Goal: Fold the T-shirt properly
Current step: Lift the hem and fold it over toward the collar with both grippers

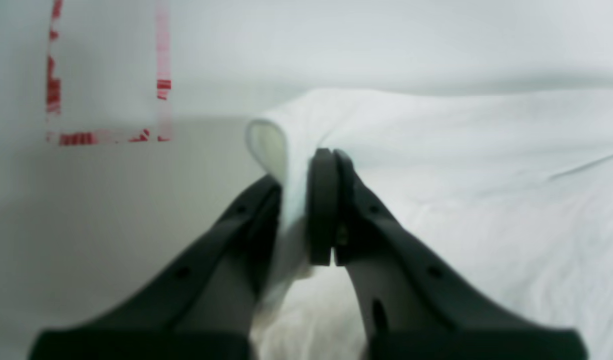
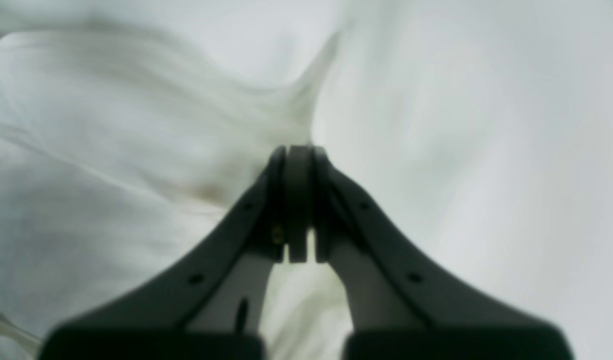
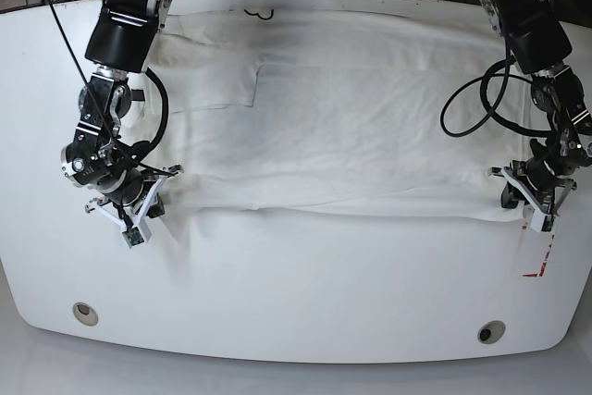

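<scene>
The white T-shirt (image 3: 342, 127) lies spread across the table with its plain side up, a sleeve folded in at the upper left. My left gripper (image 1: 299, 192) is shut on a fold of the shirt's cloth (image 1: 286, 150) at its edge; in the base view this gripper (image 3: 525, 193) sits at the shirt's lower right corner. My right gripper (image 2: 297, 200) has its jaws pressed together at the rumpled cloth (image 2: 136, 125), and cloth is pinched between the pads. Seen from the base, that gripper (image 3: 157, 187) is at the shirt's lower left edge.
The white table (image 3: 305, 284) has two round holes (image 3: 84, 313) near its front edge. Red tape marks (image 3: 541, 261) lie on the table beside the left gripper, also seen as red tape (image 1: 106, 135). Cables hang from both arms.
</scene>
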Action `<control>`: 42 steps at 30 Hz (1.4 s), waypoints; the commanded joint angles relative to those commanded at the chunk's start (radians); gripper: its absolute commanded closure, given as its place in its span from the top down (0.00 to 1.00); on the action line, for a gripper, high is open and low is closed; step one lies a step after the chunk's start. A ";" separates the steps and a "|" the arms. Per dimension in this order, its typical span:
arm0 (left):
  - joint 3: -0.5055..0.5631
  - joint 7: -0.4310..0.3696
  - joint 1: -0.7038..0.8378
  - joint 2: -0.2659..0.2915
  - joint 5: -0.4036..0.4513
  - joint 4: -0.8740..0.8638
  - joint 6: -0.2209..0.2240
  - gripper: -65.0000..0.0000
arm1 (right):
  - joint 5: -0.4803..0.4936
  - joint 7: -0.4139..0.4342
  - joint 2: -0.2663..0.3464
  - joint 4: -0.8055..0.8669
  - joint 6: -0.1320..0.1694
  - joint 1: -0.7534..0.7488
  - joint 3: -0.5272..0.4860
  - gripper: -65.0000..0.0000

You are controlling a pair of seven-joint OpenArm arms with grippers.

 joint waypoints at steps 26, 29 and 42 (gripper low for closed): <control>-0.143 0.175 0.195 0.000 0.000 0.201 -0.004 0.05 | 0.002 -0.167 -0.025 0.410 0.000 -0.305 0.003 0.00; -0.167 0.255 0.209 0.000 0.002 0.207 -0.004 0.05 | 0.002 -0.167 -0.038 0.442 0.000 -0.347 0.020 0.00; -0.229 0.468 0.259 -0.002 0.002 0.305 -0.004 0.05 | 0.002 -0.172 -0.074 0.451 0.000 -0.422 0.083 0.00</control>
